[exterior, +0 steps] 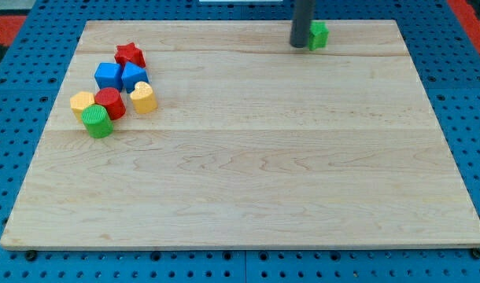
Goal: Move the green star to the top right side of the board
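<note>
The green star [319,34] lies near the top edge of the wooden board [248,173], right of the middle, partly hidden by my rod. My tip [300,45] rests on the board right against the star's left side. The rod rises from there out of the view's top.
A cluster of blocks sits at the upper left: a red star [131,54], two blue blocks [108,75] [134,76], a red cylinder [110,103], a yellow block [82,102], a yellow heart [143,98] and a green cylinder [97,122]. A blue pegboard [460,118] surrounds the board.
</note>
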